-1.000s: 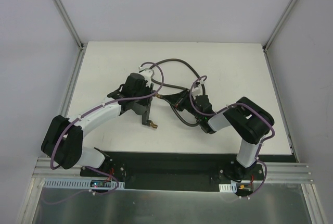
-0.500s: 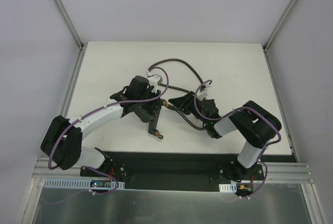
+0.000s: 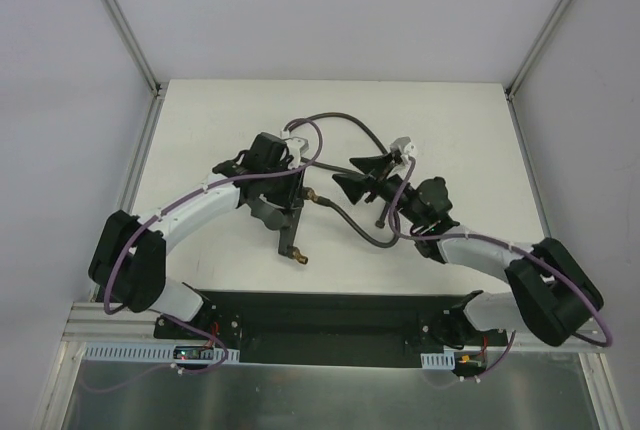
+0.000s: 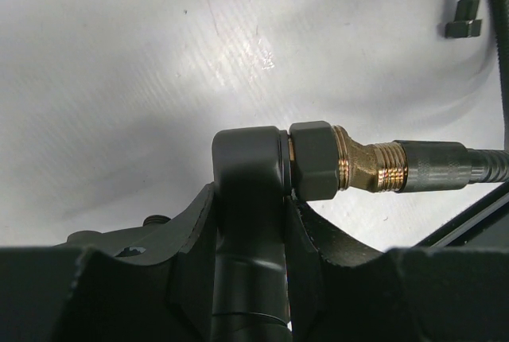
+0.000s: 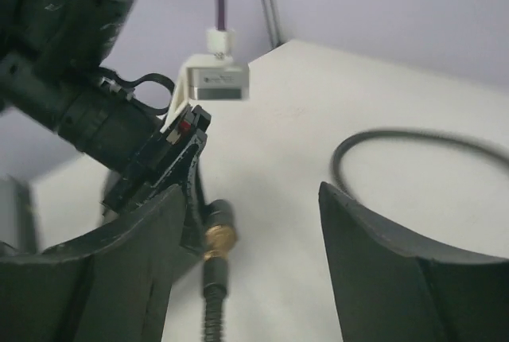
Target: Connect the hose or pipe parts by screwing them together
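Note:
My left gripper (image 3: 285,200) is shut on the black T-shaped fitting (image 4: 250,199), which stands between its fingers in the left wrist view. A brass threaded piece (image 4: 358,171) joins the fitting's side port to the grey hose connector (image 4: 429,167). In the top view the fitting's stem (image 3: 292,235) points toward the near edge and ends in a brass tip (image 3: 300,257). The hose (image 3: 352,228) curves away from the joint (image 3: 312,193), and its free end (image 3: 379,221) lies on the table. My right gripper (image 3: 355,175) is open, just right of the joint and holding nothing. Its view shows the joint (image 5: 219,236) beside its left finger (image 5: 135,262).
The white table (image 3: 460,130) has metal frame rails (image 3: 135,165) along its left and right sides. A black mounting plate (image 3: 330,310) runs along the near edge. A further stretch of hose (image 3: 340,116) loops behind both grippers. Purple cables (image 3: 190,207) follow the arms.
My right gripper has opened, let go of the hose connector and drawn back up and to the right, its arm swinging outward. The left gripper keeps its hold on the fitting.

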{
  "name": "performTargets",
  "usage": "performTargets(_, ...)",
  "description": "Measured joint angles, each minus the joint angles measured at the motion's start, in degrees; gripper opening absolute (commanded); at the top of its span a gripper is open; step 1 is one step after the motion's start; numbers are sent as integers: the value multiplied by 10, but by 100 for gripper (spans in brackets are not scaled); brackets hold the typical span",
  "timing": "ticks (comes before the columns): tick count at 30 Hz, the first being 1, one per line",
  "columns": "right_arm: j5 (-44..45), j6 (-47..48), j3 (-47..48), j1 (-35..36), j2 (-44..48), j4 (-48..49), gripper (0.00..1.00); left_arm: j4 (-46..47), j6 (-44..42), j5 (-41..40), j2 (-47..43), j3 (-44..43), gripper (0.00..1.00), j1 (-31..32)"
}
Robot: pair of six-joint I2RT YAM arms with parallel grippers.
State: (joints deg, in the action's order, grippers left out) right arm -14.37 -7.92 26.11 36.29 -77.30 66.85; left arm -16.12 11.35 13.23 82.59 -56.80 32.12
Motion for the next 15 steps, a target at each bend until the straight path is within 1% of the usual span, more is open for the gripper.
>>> performTargets(1,-7,40,8,0,14,-13,71,-10,0,0,6,-4,0,-1)
performTargets(4,-47,238,35,11,72,-90,74,-39,-1,5,27,-17,0,-8)
performTargets(5,-60,290,40,17,86,-111,75,-49,-2,8,34,-23,0,-11)
performTargets(6,-82,369,45,30,105,-143,75,-59,-2,13,41,-30,0,-15)
performTargets(9,-119,518,50,64,144,-220,75,-83,-2,27,60,-52,0,-24)
performTargets(12,-121,658,68,104,162,-329,74,-95,-2,43,74,-68,0,-34)
performTargets(15,-107,751,77,139,159,-402,72,-106,-2,55,82,-76,0,-41)
